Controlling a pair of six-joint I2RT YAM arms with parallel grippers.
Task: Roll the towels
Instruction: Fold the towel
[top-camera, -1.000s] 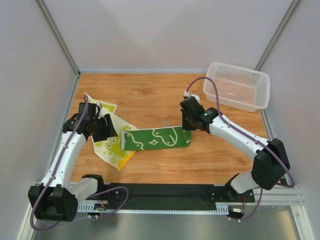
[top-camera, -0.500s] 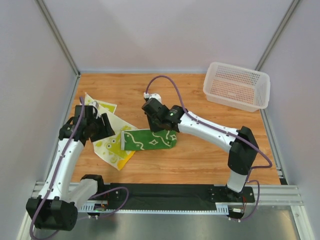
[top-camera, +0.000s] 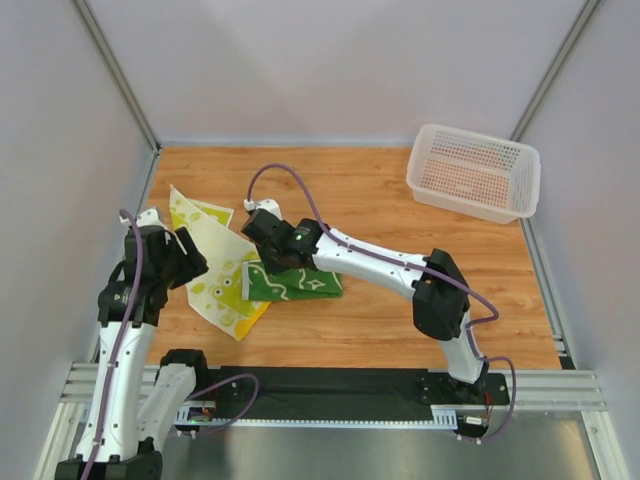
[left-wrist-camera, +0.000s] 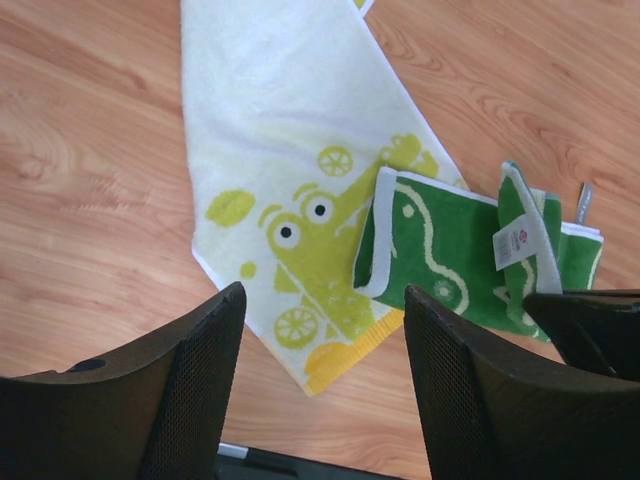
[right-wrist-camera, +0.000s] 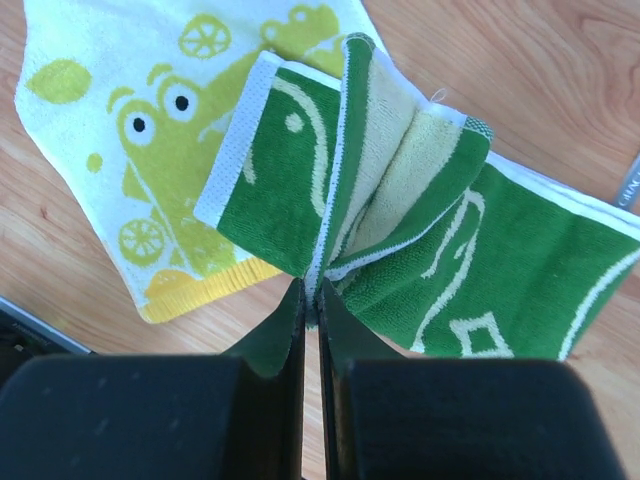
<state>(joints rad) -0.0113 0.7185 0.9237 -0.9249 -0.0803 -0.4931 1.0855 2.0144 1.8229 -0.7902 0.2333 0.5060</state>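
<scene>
Overhead, my right jaws were clamped on a gathered fold of the green towel, just left of the middle of the desk. The towel's 3 o'clock end was lifted and doubled over toward 9 o'clock, its pale underside showing in a loose hump, not a tight coil. Its 9 o'clock end lay flat, overlapping the edge of the cream-yellow towel. That towel lay spread out on a slant, its printed face up. My left jaws stood apart with nothing between them, hovering by the yellow towel's 9 o'clock side. The white basket sat well apart in the desk's 1 o'clock corner.

By my reckoning the job had barely begun. The green towel had one slack turn at most, and most of its length was unrolled. The yellow towel showed no turn at all. What remained was to carry the green roll through to its far end, then do the yellow one from scratch.
</scene>
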